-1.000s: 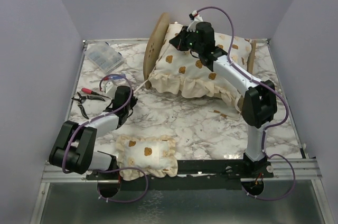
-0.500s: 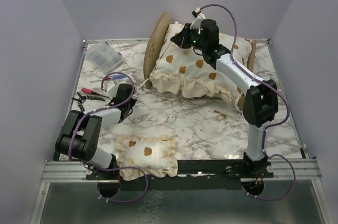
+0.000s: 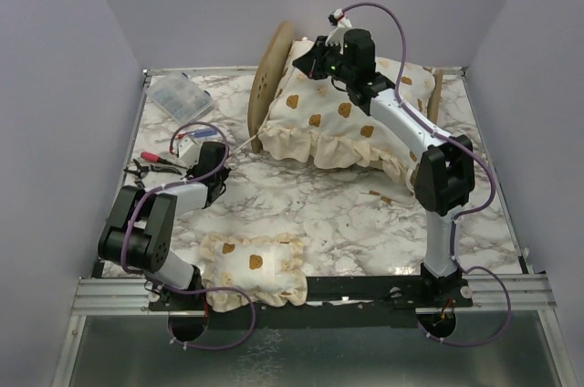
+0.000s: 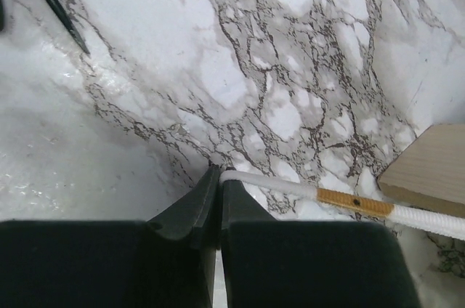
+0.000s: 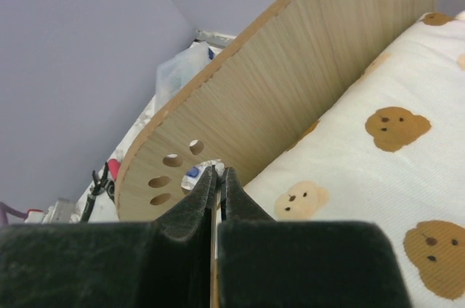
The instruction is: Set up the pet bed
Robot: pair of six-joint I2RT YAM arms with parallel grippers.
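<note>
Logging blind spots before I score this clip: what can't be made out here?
- Light plywood pet bed: base hidden under the cream bear-print ruffled cushion, top view.
- White cord: far end cut off by the right edge, left wrist view; whether the left claw pinches it is unclear.
- Clear plastic box: contents too small, top view.

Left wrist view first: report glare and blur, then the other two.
Left wrist: pale sheen on the marble table at left; left gripper a dark mass. Right wrist: headboard grain sharp, evenly lit. Top external: soft, even light, faint shadows.
</note>
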